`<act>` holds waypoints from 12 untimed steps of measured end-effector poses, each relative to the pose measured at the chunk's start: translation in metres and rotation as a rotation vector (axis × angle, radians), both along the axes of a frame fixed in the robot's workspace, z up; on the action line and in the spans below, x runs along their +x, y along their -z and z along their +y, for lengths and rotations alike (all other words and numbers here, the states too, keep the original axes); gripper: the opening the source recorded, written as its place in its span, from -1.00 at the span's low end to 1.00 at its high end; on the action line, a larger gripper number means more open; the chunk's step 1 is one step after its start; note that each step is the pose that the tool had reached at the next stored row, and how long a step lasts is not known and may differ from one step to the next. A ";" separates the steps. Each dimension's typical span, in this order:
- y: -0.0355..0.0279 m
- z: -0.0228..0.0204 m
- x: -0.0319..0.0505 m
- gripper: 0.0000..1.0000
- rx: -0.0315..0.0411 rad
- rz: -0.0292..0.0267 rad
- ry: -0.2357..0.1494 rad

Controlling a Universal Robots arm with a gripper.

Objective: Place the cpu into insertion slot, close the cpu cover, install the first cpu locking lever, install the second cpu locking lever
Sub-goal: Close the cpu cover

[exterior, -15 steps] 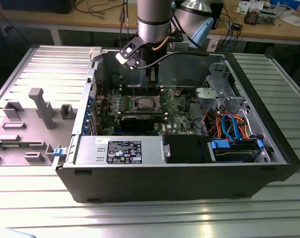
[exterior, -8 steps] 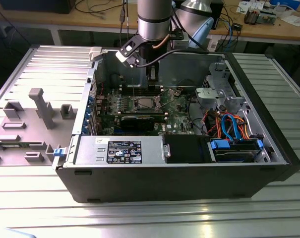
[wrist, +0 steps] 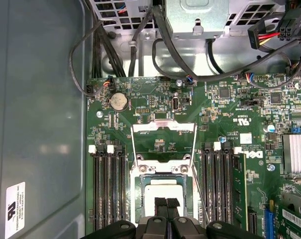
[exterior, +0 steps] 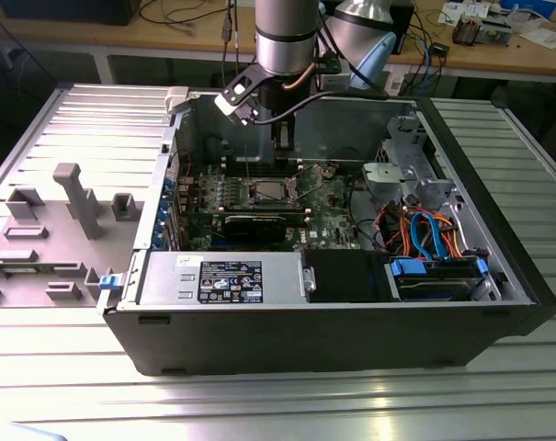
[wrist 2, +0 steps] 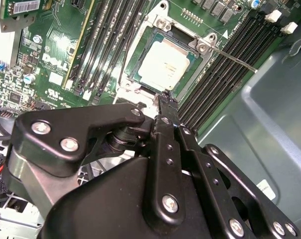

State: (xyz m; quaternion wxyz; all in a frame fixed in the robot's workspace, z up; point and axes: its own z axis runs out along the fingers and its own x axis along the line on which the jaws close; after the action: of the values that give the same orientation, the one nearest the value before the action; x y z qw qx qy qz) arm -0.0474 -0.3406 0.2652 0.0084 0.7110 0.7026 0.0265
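**CPU seated in its socket, cover standing open, claw closed just above**

At the exterior view's left, grey plastic fixtures (exterior: 75, 197) stand on the ribbed table (exterior: 259, 404). Next to them lies the open computer case (exterior: 305, 340), with a grey power box (exterior: 222, 280) along its near wall. Behind that box lies the green circuit board (exterior: 328, 197). The arm reaches down into the case over the middle of the board. Toward the exterior view's right are a metal drive cage (exterior: 415, 165) and a bundle of orange and blue cables (exterior: 425, 230).

In both wrist views, the cpu (wrist 2: 162, 64) lies flat in the insertion slot (wrist: 140, 172), silver top up, between two banks of long black memory slots (wrist: 108, 184). The cpu cover (wrist: 162, 128) is swung up off the socket, and the board shows through its square window. A thin locking lever (wrist 2: 232, 57) sticks out unlatched beside the socket, over the memory slots.

The gripper (wrist: 166, 201) hangs just above the near edge of the cpu. Its two fingertips are drawn narrow, side by side, with nothing seen between them.
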 end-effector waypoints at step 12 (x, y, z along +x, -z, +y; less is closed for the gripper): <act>0.0000 0.0000 0.0028 -0.79 0.0001 -0.0001 0.000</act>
State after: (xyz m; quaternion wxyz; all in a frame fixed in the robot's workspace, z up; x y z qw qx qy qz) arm -0.0446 -0.3406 0.2652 0.0084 0.7110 0.7026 0.0266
